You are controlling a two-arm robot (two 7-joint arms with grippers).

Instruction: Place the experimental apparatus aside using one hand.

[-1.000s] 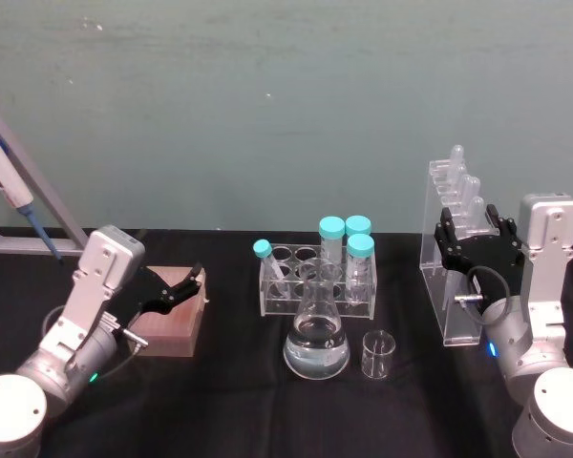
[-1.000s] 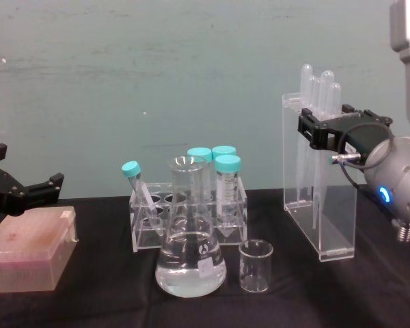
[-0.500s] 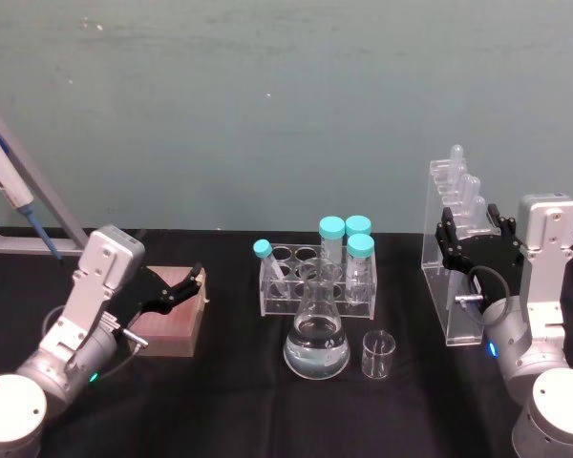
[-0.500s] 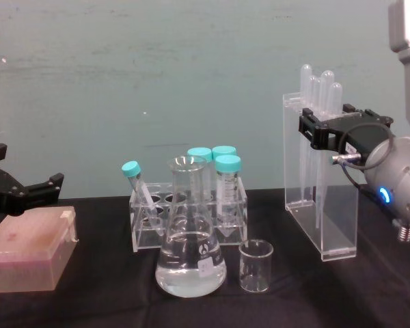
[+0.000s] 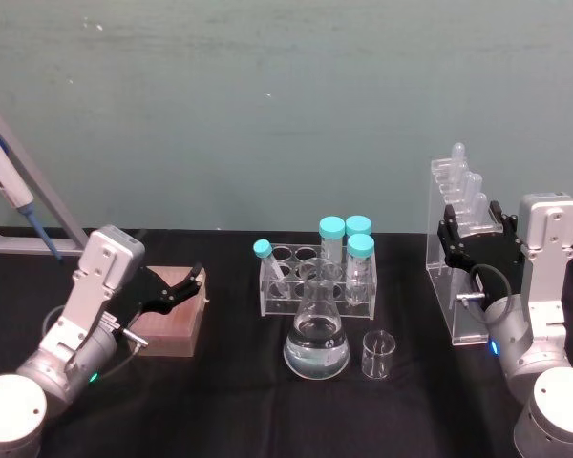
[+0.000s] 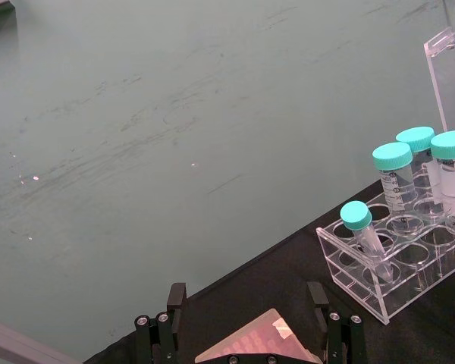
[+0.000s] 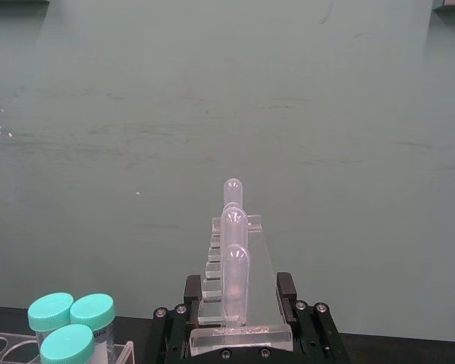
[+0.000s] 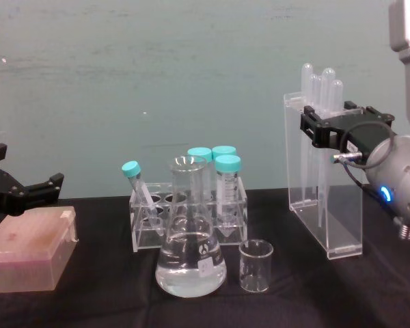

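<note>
The tall acrylic stand (image 5: 451, 286) with plastic pipettes (image 8: 319, 85) is at the right of the black table. My right gripper (image 5: 475, 232) is shut on its upper part, one jaw on each side wall (image 7: 235, 303). Its base sits at or just above the cloth; I cannot tell which. The conical flask (image 5: 316, 336) with clear liquid and the small beaker (image 5: 378, 355) stand at the table's middle front, apart from both grippers. My left gripper (image 5: 177, 289) hangs open over a pink box (image 8: 27, 254) at the left.
A clear rack (image 5: 315, 279) of teal-capped tubes stands behind the flask (image 8: 190, 253) and left of the stand. A blue-and-white pipettor (image 5: 10, 191) leans on a frame at the back left. Black cloth lies bare to the right of the beaker (image 8: 255, 266).
The right gripper has carried the acrylic stand a little to the right, away from the tube rack. The left arm, flask and beaker have not moved.
</note>
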